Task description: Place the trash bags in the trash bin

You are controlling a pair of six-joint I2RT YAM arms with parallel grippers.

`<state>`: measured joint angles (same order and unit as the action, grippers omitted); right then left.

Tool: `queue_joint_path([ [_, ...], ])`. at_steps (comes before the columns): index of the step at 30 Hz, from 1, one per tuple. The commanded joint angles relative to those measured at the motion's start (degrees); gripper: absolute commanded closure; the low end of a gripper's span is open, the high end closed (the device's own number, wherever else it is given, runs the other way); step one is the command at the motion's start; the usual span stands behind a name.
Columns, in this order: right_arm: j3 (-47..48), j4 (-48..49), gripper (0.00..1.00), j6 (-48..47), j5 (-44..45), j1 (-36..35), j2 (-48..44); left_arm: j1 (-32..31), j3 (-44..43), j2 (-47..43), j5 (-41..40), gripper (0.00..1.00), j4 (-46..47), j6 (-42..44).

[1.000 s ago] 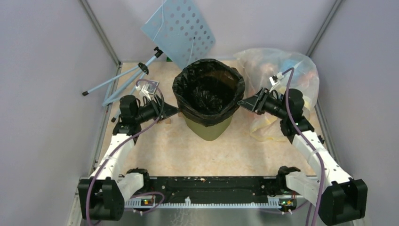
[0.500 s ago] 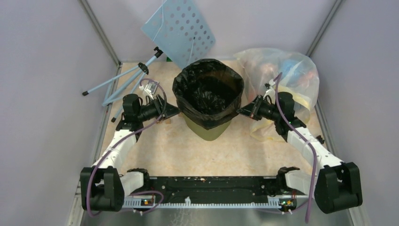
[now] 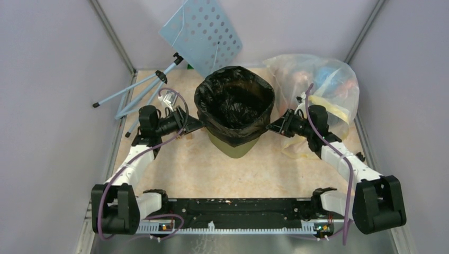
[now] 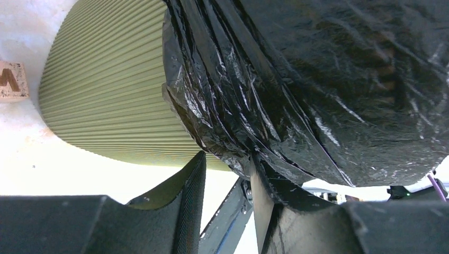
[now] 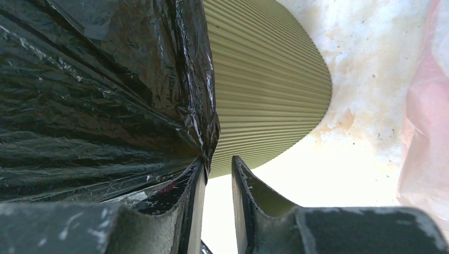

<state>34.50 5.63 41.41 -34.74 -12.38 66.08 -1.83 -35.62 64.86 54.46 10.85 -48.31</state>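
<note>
The black trash bag (image 3: 234, 103) lines the olive-green trash bin (image 3: 233, 145), its top folded out over the rim and hanging down as a skirt. My left gripper (image 3: 195, 125) is at the bin's left side. In the left wrist view its jaws (image 4: 227, 169) stand apart, with the bag's hem (image 4: 317, 79) touching the right finger over the ribbed bin wall (image 4: 106, 90). My right gripper (image 3: 271, 127) is at the bin's right side. Its jaws (image 5: 218, 169) show a narrow empty gap; the bag's hem (image 5: 95, 95) rests on the left finger, beside the bin wall (image 5: 265, 95).
A clear bag of colourful rubbish (image 3: 323, 84) lies right behind my right arm. A pale blue perforated board (image 3: 204, 34) leans on the back wall, with blue tripod legs (image 3: 137, 90) at the back left. A small wooden block (image 4: 11, 80) lies by the bin's base.
My right gripper has dropped lower but stayed at the bin's right side. My left gripper has shifted slightly toward the bin. The bag stays over the rim.
</note>
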Motion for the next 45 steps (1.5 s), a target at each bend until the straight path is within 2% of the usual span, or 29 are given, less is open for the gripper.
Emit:
queue_joint_path([
  [1, 2.49, -0.09, 0.75, -2.88, 2.40, -0.63, -2.80, -0.12, 1.60, 0.90, 1.25, 0.59, 6.01, -1.87],
  [5, 2.38, 0.97, 0.78, -2.36, 1.13, -0.64, -2.60, -0.33, 2.37, 2.43, 2.01, 0.63, 9.83, -4.03],
  [9, 2.46, 1.00, 0.90, -1.84, 0.47, -0.63, -1.64, -0.42, 2.34, 3.71, 2.15, 0.78, 11.21, -4.42],
  [11, 2.42, 1.07, 0.92, -1.78, 0.59, -0.65, -1.75, -0.43, 2.31, 4.03, 1.98, 0.83, 11.59, -4.38],
  [15, 2.78, -0.28, 0.93, -2.64, 1.43, -0.65, -1.51, -0.46, 2.39, 4.71, 0.68, 0.89, 10.00, -2.40],
  [17, 3.21, -1.57, 0.88, -3.57, 1.81, -0.63, -1.12, -0.46, 2.63, 5.44, 0.26, 0.89, 8.77, -1.24],
  [19, 3.84, -3.30, 0.78, -5.22, 3.13, -0.63, -1.19, -0.46, 2.84, 6.00, -0.21, 0.86, 7.87, 0.16],
  [20, 4.46, -4.68, 0.77, -6.61, 4.77, -0.65, -1.48, -0.46, 2.78, 6.15, -0.58, 0.84, 7.18, 1.28],
  [25, 8.36, -12.49, 0.75, -12.92, 12.19, -0.45, -3.71, -0.46, 0.79, 6.11, -4.09, 0.80, -0.90, 8.95],
  [34, 9.00, -16.17, 0.47, -15.01, 10.31, -0.45, -8.60, -0.46, 0.80, 2.99, -6.29, 0.61, -9.04, 14.86],
  [37, 6.74, -15.76, 0.44, -14.34, 9.04, -0.45, -10.58, -0.38, 0.68, 0.94, -8.17, 0.56, -14.07, 16.89],
  [39, 4.46, -12.55, 0.44, -13.23, 6.80, -0.45, -11.27, -0.45, 1.40, 0.13, -6.34, 0.53, -12.47, 15.85],
  [43, 0.82, -3.03, 0.44, -8.81, 0.49, -0.45, -10.11, -0.59, 5.63, 0.15, 0.74, 0.44, 2.79, 5.51],
  [45, -0.37, 0.62, 0.44, -6.93, -1.11, -0.45, -8.75, -1.60, 7.38, 0.72, 1.60, 0.40, 8.06, 1.64],
])
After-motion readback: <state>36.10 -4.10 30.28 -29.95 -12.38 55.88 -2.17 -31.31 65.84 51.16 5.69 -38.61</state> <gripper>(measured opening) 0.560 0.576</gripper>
